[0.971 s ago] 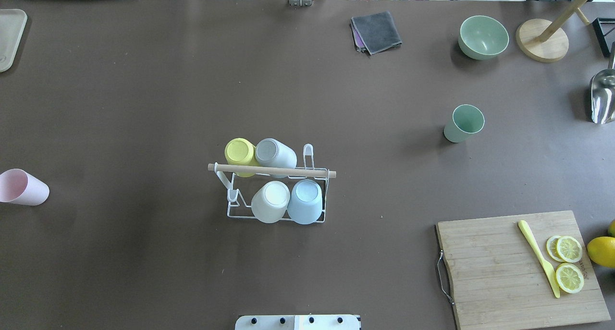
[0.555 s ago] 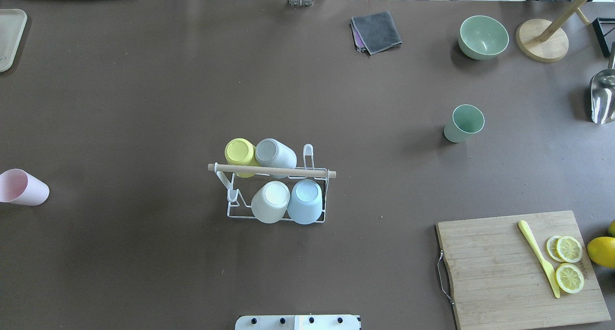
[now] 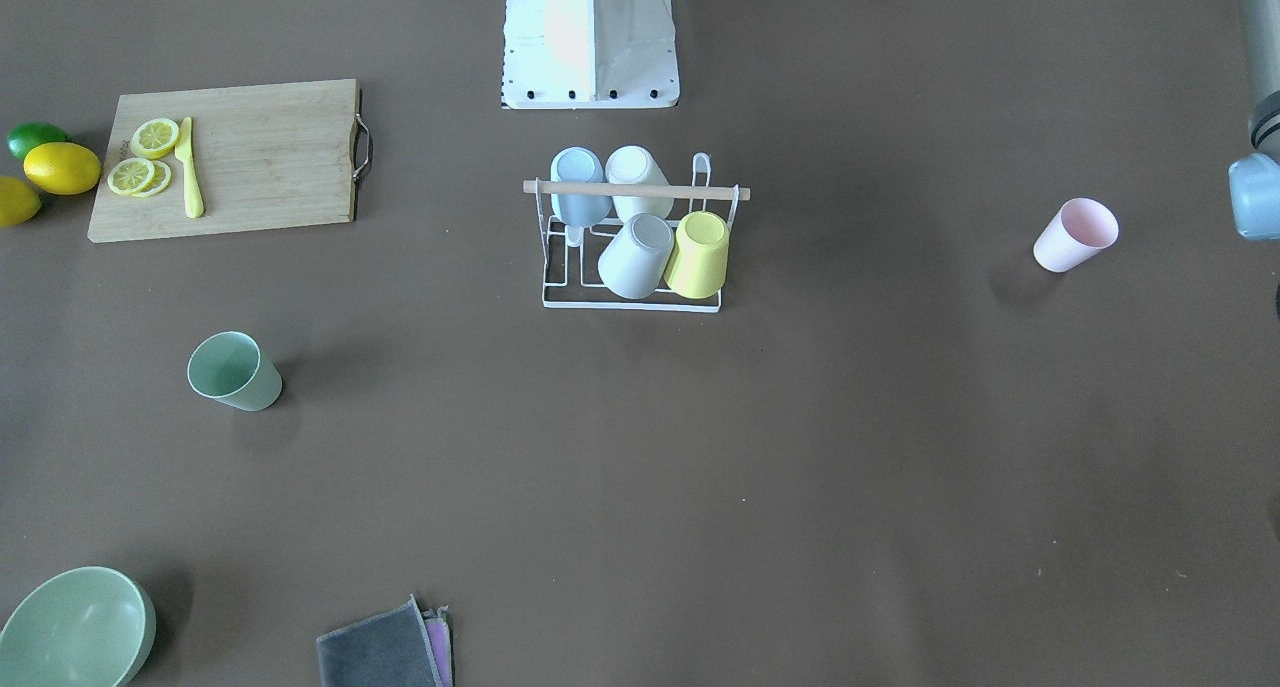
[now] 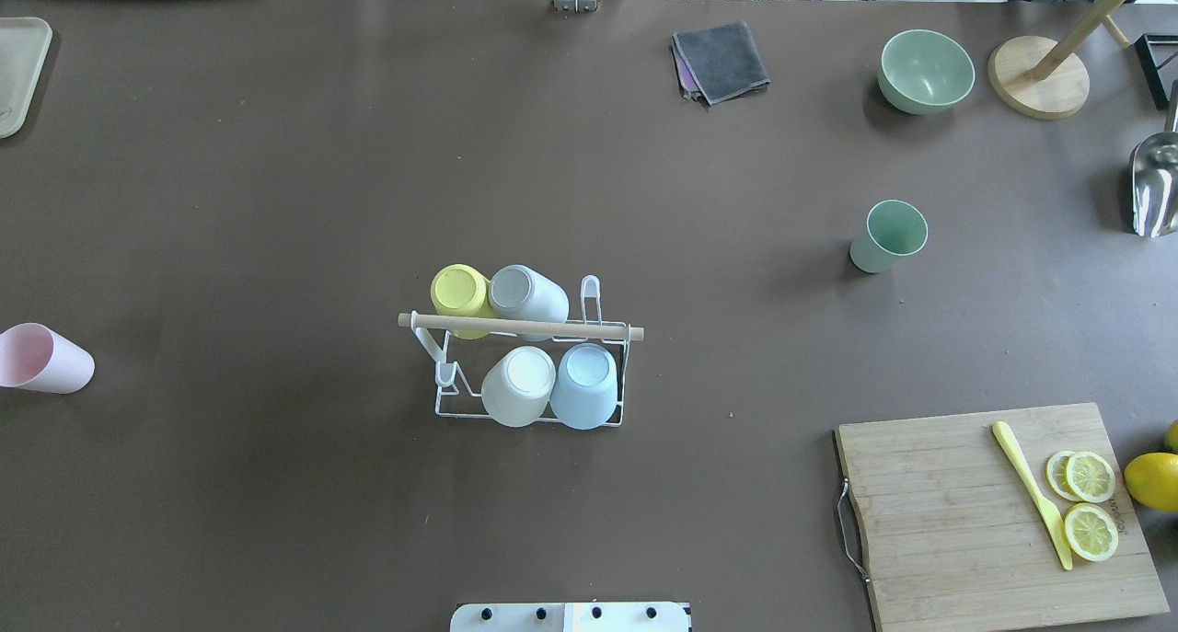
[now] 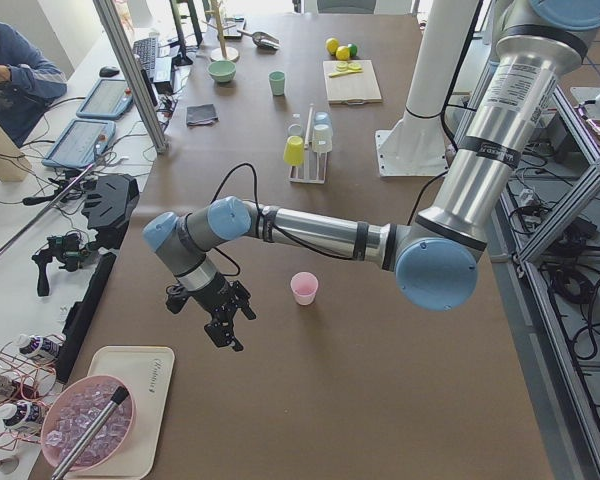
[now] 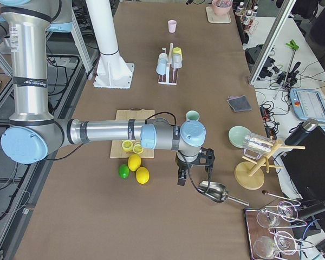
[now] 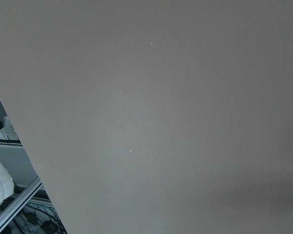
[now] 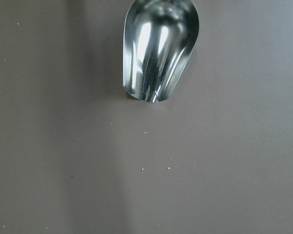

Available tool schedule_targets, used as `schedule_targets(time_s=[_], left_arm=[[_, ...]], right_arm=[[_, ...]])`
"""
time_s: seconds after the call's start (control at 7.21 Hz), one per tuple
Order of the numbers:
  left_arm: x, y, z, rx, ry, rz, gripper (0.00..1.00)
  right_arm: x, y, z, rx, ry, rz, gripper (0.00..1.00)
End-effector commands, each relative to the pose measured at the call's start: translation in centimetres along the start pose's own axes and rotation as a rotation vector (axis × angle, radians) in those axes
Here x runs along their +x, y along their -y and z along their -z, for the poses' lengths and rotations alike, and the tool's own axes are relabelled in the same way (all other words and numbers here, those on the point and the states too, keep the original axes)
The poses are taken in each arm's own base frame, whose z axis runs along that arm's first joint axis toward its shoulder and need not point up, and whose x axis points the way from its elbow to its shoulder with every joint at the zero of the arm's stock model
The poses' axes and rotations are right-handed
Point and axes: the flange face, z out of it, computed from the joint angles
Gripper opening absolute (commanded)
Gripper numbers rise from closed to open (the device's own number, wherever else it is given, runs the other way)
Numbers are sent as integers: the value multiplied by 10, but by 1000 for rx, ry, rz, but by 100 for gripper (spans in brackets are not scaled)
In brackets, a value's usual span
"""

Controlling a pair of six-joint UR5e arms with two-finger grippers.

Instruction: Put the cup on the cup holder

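The cup holder (image 4: 448,409) is a white wire rack with a wooden rod across its top, mid-table; it also shows in the front-facing view (image 3: 632,304). Several cups hang upside down on it. A pink cup (image 4: 41,359) stands at the far left, and a green cup (image 4: 888,236) stands to the right. My left gripper (image 5: 230,325) shows only in the exterior left view, near the pink cup (image 5: 304,288). My right gripper (image 6: 194,172) shows only in the exterior right view, beside a metal scoop (image 6: 214,191). Both are open.
A cutting board (image 4: 957,512) with lemon slices and a yellow knife lies at the front right, lemons (image 4: 1152,481) beside it. A green bowl (image 4: 925,71), a grey cloth (image 4: 721,60), a wooden stand (image 4: 1038,77) and the scoop (image 4: 1155,186) sit at the back right. A tray (image 4: 18,71) lies back left.
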Motion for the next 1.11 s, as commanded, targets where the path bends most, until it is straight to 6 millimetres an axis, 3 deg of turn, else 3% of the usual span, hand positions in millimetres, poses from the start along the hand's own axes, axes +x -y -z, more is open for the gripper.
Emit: schedule_targets(time_s=[0.0, 0.14, 0.28, 0.42, 0.56, 0.69, 0.97], left_arm=[[79, 17, 6, -161, 35, -54, 98], [81, 16, 14, -148, 37, -58, 97], [83, 20, 3, -184, 55, -134, 97], [94, 24, 5, -193, 91, -219, 97], [93, 25, 6, -192, 81, -295, 97], [101, 24, 26, -207, 72, -362, 97], [106, 41, 42, -289, 133, -409, 97]], right_arm=[[-54, 28, 11, 29, -20, 20, 100], [-106, 51, 17, 44, -11, 62, 100], [-151, 65, 23, 58, 4, 81, 100], [-177, 62, 13, 45, -2, 126, 100], [-208, 66, 0, 31, 2, 180, 100], [-243, 80, -9, 47, 8, 243, 100], [-343, 85, -18, 35, 47, 328, 100]])
